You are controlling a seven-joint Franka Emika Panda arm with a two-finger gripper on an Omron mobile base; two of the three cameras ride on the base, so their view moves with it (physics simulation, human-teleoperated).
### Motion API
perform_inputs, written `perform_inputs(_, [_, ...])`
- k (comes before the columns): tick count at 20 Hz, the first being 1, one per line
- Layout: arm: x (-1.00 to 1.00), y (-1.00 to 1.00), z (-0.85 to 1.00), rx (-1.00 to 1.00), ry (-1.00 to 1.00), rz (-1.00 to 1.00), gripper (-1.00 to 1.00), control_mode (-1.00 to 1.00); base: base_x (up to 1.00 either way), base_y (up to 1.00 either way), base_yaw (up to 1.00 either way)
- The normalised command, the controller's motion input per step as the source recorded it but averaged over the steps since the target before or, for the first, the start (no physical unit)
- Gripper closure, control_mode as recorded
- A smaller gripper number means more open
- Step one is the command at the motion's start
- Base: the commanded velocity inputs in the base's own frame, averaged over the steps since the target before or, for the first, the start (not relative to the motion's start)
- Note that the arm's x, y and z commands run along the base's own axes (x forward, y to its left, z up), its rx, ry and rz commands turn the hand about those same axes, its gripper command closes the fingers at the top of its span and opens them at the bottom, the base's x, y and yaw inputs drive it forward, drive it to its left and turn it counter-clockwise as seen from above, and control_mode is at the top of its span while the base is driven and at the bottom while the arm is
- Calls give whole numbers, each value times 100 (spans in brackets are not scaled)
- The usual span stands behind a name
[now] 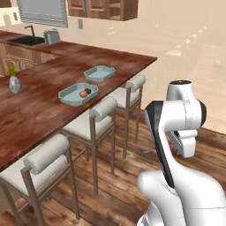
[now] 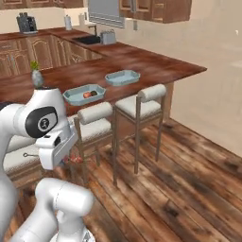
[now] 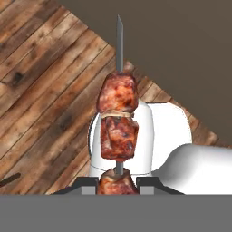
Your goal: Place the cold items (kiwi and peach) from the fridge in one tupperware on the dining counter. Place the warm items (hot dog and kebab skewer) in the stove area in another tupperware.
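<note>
Even, warm rendered light — soft glare washes out the far wall [image 1: 190, 39], pictures slightly coarse, shadows faint.

Both base views look forward and down from behind the arm, one from its left, one from its right, and share the long wooden table [image 1: 44, 106], its two tupperwares and the stools toward ten and eleven o'clock. The hand view looks close along the kebab skewer [image 3: 118, 122], pointing to twelve o'clock, onto the plank floor [image 3: 41, 68].
</note>
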Motion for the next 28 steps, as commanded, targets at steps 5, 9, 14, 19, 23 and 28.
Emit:
perform_inputs(5, [0,0,0,0,0,0,100,100,15,-64,67])
perform_inputs(9, [0,0,0,0,0,0,100,100,21,-96,56])
perform_inputs(14, [0,0,0,0,0,0,100,100,33,-100,29])
perform_inputs(19, [0,0,0,0,0,0,100,100,46,-100,22])
perform_inputs(23, [0,0,0,0,0,0,100,100,38,-100,34])
perform_inputs(28, [0,0,0,0,0,0,100,100,28,-89,57])
